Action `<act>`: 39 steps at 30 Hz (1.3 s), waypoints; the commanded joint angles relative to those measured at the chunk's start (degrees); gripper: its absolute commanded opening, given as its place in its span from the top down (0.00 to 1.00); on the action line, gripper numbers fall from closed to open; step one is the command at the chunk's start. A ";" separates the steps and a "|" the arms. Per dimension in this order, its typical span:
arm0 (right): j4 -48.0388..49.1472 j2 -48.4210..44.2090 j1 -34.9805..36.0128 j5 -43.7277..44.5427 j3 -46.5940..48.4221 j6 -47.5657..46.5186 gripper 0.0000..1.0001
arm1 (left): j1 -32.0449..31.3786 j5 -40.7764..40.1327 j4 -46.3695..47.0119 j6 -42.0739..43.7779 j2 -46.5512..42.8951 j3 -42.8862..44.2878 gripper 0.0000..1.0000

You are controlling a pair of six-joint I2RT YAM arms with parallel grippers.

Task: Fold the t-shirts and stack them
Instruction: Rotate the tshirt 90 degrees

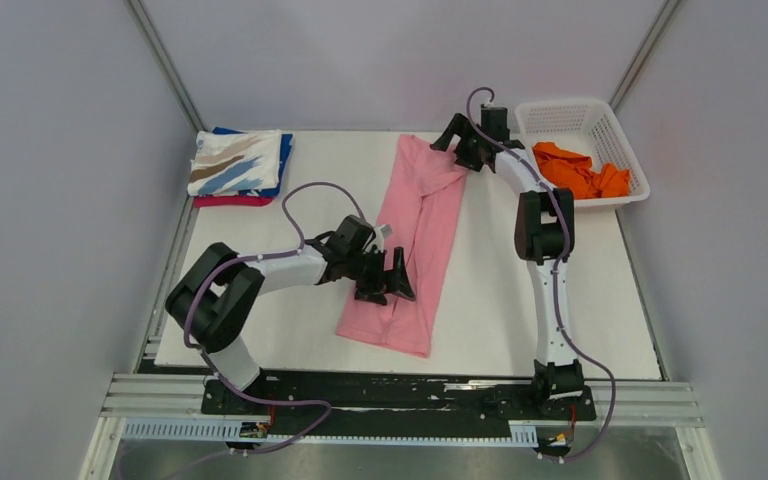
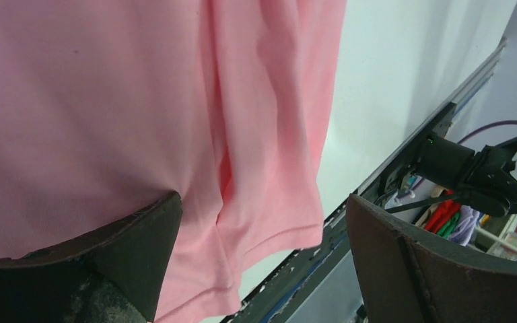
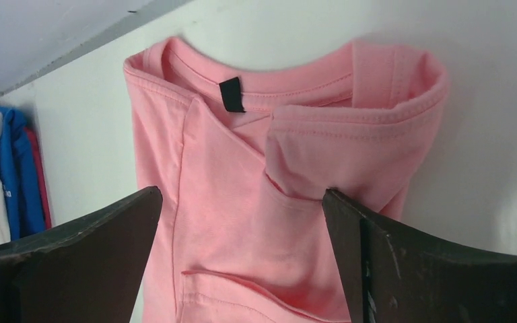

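- Halfway through laundry duty: three folded t-shirts sit in a stack at the far-left corner of the tabletop, a white one streaked blue and tan on top, blue and magenta beneath.
- The pink t-shirt lies mid-tabletop, sides and sleeves already turned in to make a narrow strip. Judging by this, the crosswise fold and the move to the stack are not yet done.
- The orange t-shirt lies crumpled in the white basket at the far right, unfolded (apparently last in line).
- The pink strip's long axis runs from the near edge toward the far edge, leaning slightly right as it goes. The collar, with its black tag, points away from the arm bases and the hem faces them.
- The left gripper is over the strip's lower half, near the hem, jaws spread wide and gripping nothing.
- The right gripper is at the collar end, jaws equally wide, straddling the cloth without clamping it.
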 commanded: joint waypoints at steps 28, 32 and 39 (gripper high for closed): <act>-3.76 -69.35 14.87 2.65 -69.80 2.24 0.03 | -3.80 -26.73 -24.62 -0.02 -30.40 -8.87 0.00; -9.10 -74.67 20.36 -2.32 -78.61 3.79 0.13 | -3.78 -25.20 -20.38 -0.84 -29.19 -12.31 0.11; -11.87 -76.28 26.47 -8.56 -87.84 8.62 0.37 | -3.86 -20.88 -16.79 -0.50 -23.72 -14.16 0.28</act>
